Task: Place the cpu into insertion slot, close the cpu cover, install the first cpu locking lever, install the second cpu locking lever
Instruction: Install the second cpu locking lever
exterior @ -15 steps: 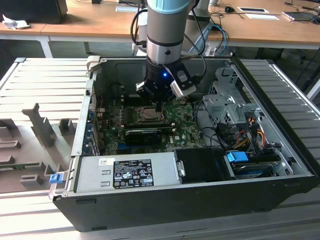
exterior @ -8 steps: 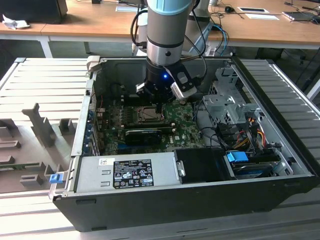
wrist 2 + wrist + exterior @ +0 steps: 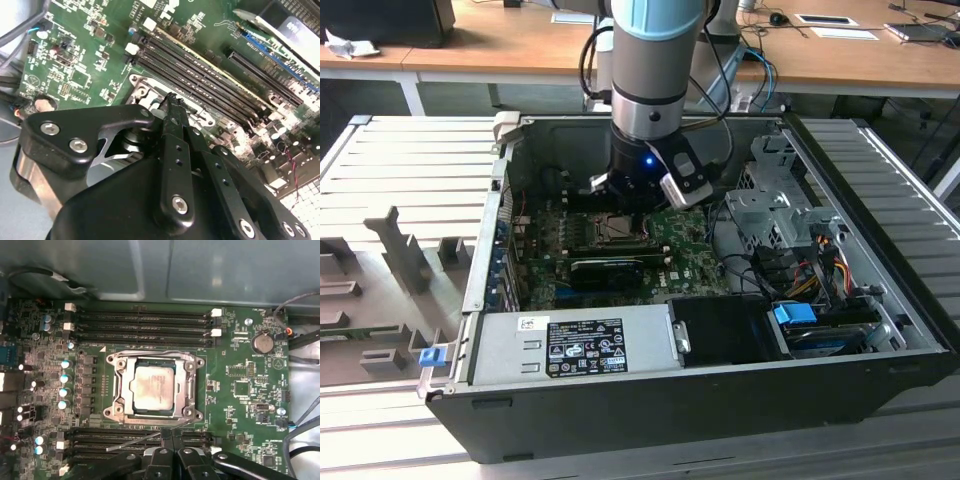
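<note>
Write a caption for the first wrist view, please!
The cpu sits under the closed cpu cover, with the gripper beside the socket.

open computer case point(image 3: 880, 330), power supply point(image 3: 570, 345), wooden desks point(image 3: 500, 45)

Premises read as a robotics or electronics lab with office furniture. 1 open desktop computer case point(image 3: 880, 300) lies on a slatted grey metal workbench point(image 3: 410, 160), beside grey holding fixtures point(image 3: 405, 250). Behind it run light wooden desks point(image 3: 480, 45) on white legs, carrying cables, papers point(image 3: 845, 33) and small devices. A robot arm point(image 3: 655, 60) stands over the case.
</note>
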`<state>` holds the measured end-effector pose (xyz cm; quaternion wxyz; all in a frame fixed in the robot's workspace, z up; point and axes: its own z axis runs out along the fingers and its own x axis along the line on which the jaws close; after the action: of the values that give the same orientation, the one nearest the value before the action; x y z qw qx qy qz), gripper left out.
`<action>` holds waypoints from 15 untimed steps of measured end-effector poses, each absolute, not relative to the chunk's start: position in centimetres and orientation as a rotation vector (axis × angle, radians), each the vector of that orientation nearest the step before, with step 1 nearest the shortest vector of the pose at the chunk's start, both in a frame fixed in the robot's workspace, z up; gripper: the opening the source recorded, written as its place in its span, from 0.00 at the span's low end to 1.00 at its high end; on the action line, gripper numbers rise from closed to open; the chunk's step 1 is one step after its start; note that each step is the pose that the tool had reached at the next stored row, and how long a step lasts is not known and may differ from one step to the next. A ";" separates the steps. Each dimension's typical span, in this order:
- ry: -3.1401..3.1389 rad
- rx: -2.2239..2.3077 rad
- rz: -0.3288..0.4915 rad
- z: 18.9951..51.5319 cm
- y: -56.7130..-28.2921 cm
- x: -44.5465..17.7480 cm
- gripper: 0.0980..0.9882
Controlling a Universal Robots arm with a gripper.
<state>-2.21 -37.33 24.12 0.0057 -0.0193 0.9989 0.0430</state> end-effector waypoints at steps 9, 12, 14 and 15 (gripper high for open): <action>3.127 -0.066 0.135 24.0 -37.4 -3.3 0.01; 3.127 -0.066 0.134 23.9 -37.4 -3.5 0.01; 3.127 -0.066 0.134 23.9 -37.4 -3.6 0.01; 3.127 -0.066 0.134 23.8 -37.4 -3.7 0.01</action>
<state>-3.69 -37.37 23.83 0.0054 -0.0210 0.9988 0.0429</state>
